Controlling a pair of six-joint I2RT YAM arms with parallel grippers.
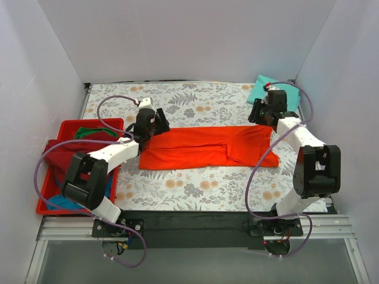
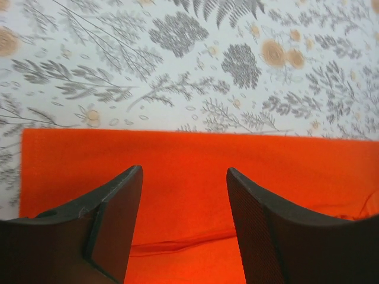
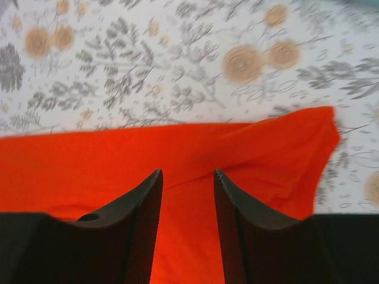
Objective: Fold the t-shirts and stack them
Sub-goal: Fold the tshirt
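The orange-red t-shirt [image 1: 207, 148] lies flat across the middle of the floral cloth, folded into a long band. My left gripper [image 1: 155, 125] is open above its far left corner; the gap between the jaws is empty. My right gripper [image 1: 265, 113] is open above the shirt's far right corner, with the shirt [image 3: 189, 171] under its jaws. A folded mint-teal t-shirt [image 1: 260, 90] lies at the far right behind the right gripper. Maroon [image 1: 62, 157], green [image 1: 95, 133] and blue [image 1: 66, 204] shirts lie heaped in the red tray.
The red plastic tray [image 1: 44, 207] stands at the left edge of the table, with cloth hanging over its side. White walls close the table on three sides. The arm bases sit on the black rail at the near edge.
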